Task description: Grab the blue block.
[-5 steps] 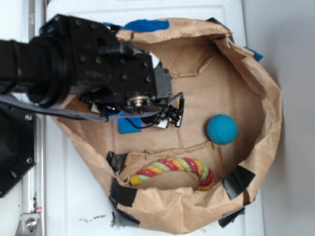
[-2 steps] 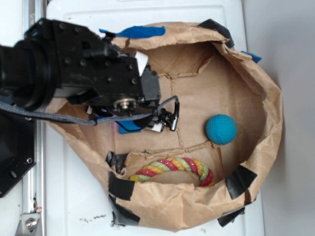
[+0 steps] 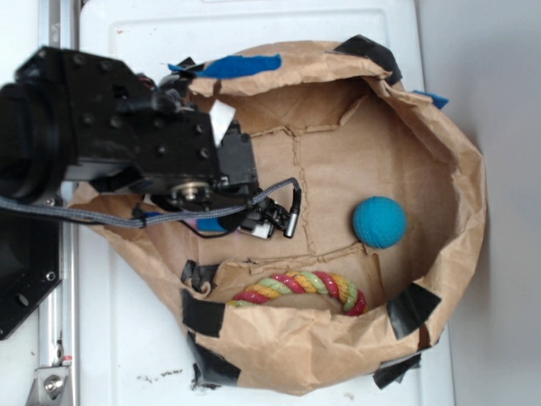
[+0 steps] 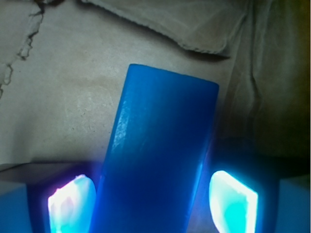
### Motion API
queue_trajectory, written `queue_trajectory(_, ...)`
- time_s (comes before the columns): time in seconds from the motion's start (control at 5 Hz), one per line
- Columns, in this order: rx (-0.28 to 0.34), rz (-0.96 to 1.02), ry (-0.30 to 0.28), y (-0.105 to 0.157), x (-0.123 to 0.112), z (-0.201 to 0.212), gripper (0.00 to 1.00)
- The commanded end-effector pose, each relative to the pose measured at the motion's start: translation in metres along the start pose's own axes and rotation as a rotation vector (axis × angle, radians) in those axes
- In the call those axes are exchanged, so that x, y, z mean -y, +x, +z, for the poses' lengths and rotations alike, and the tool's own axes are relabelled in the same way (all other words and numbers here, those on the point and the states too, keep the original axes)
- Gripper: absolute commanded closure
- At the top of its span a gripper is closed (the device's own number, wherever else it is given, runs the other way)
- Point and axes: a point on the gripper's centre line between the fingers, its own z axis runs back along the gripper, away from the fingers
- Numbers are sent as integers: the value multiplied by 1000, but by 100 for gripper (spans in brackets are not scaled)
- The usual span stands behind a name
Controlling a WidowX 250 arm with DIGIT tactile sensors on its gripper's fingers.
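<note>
I am looking down at the black robot arm reaching in from the left over the white desk (image 3: 127, 338) and into the crumpled brown paper bag (image 3: 456, 211), whose torn rim is patched with black tape. My gripper (image 3: 254, 222) is hanging low over the left part of the bag's floor, and only a sliver of the flat bright-blue rectangular block (image 3: 211, 225) is showing under it from outside. In the wrist view the gripper (image 4: 153, 204) is spread, its left fingertip (image 4: 72, 204) glowing on one side of the blue block (image 4: 160, 150) and the right one on the other; the left looks almost against the slab, the right a little apart, though I cannot tell whether either is touching yet. The block is lying flat on the paper between the jaws, its long axis running away from the camera and leaning slightly right, so I am judging that closing should pinch it across its narrow width. It looks glossy, smooth and round-cornered. Further right are lying a striped multicoloured rope ring (image 3: 304, 288) and a textured teal ball (image 3: 379, 222), both well apart from the gripper.
</note>
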Motion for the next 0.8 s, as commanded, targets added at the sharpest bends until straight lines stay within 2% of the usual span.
queue_trajectory(0.0, -74, 16, 89, 17, 7, -9, 9)
queue_trajectory(0.2, -73, 37, 84, 17, 7, -8, 100)
queue_trajectory(0.4, -63, -7, 50, 18, 7, 1, 100)
queue_trajectory(0.6, -28, -164, 37, 23, 14, 24, 100)
